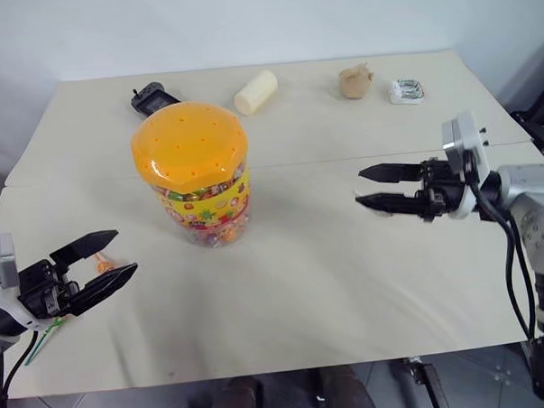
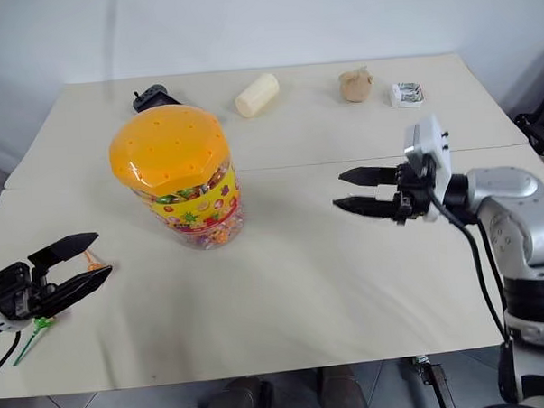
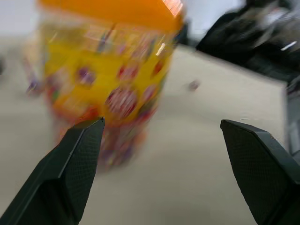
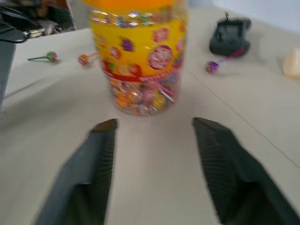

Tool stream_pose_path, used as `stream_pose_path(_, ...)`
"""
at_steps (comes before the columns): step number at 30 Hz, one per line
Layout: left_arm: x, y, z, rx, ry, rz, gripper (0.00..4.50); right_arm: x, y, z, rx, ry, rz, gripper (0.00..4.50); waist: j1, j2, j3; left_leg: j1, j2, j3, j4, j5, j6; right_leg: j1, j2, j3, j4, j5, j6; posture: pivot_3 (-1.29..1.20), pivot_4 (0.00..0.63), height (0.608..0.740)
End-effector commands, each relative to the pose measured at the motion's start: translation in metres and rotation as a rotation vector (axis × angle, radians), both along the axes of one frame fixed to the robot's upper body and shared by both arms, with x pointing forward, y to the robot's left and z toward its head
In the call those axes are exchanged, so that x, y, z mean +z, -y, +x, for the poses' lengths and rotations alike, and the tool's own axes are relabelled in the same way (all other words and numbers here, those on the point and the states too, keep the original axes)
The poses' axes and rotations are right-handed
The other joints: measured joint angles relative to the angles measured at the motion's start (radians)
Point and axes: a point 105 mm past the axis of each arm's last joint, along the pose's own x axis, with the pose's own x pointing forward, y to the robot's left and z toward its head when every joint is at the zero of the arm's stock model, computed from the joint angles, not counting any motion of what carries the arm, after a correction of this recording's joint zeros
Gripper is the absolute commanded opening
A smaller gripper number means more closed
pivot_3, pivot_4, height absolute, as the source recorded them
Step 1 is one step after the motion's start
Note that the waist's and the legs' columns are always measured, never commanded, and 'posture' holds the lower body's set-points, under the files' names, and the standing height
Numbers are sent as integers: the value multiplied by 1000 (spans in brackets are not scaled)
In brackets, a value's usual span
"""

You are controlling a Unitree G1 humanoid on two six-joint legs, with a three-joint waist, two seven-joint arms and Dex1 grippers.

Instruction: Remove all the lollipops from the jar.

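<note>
The jar (image 1: 195, 176), a clear tub with an orange hole-dotted lid and a yellow fruit label, stands upright left of the table's middle. Sweets show through its wall. An orange lollipop (image 1: 103, 263) lies on the table just behind my left gripper (image 1: 125, 252), which is open and empty and faces the jar. A green lollipop (image 1: 46, 333) lies by the front left edge. A purple lollipop (image 4: 212, 66) rests beside a black device. My right gripper (image 1: 360, 187) hovers open and empty to the right of the jar, pointing at it.
Along the table's far side lie a black device (image 1: 153, 98), a pale cream cylinder (image 1: 255, 92), a brown lump (image 1: 356, 82) and a small white packet (image 1: 406, 91). A seam (image 1: 342, 160) crosses the tabletop. Bare table lies between jar and right gripper.
</note>
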Motion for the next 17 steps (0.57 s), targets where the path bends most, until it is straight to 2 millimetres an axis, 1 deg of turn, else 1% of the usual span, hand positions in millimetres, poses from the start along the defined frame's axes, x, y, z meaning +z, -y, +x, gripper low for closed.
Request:
stream_pose_path(1, -2, -12, 3, 97, 47, 128, 4210, -14, -9, -31, 83, 217, 32, 4030, 2, -2, -1, 0, 0, 0, 0, 0, 0, 0, 0, 0, 0, 0, 0, 0, 150, 740)
stream_pose_path(2, -4, -14, 4, 118, 55, 151, 4210, -23, -9, -37, 83, 243, 29, 4316, 8, -2, -1, 1, 0, 0, 0, 0, 0, 1, 0, 0, 0, 0, 0, 0, 150, 740)
stream_pose_path(3, -5, -15, 5, 127, 62, 163, 4210, -28, -9, -39, 79, 256, 26, 4464, 10, -2, -1, 1, 1, -2, 0, 0, -1, 2, 0, 0, 0, 0, 0, 0, 150, 740)
stream_pose_path(5, -10, -12, 4, 138, 65, 200, 4210, -37, 1, -37, 22, 214, 56, 4464, 11, -1, -1, 1, -1, 2, 0, 1, 0, 1, 0, 0, 1, 1, 2, 0, 150, 740)
stream_pose_path(7, -14, -9, 2, 141, 67, 224, 4210, -40, 11, -34, -19, 221, 57, 4464, 9, -2, -1, 4, -3, 5, 0, 1, 2, 3, -1, 1, 0, 3, 4, 0, 150, 740)
stream_pose_path(9, -15, -9, 2, 149, 71, 226, 4210, -39, 14, -31, -35, 246, 58, 4464, 7, -2, -1, 7, -2, 6, 0, 1, 2, 8, -1, 2, -2, 4, 4, 0, 150, 740)
stream_pose_path(12, -14, -10, 3, 177, 88, 216, 4210, -34, 19, -23, -65, 276, 60, 4464, 3, -2, -1, 18, 2, 5, -3, -1, 1, 18, 1, 5, -5, 2, 1, 0, 150, 740)
stream_pose_path(17, -14, -9, 3, 190, 89, 208, 4210, -27, 20, -15, -85, 300, 82, 4464, 1, -2, -1, 19, 3, 6, -3, -2, 1, 17, 2, 8, -4, 2, 1, 0, 150, 740)
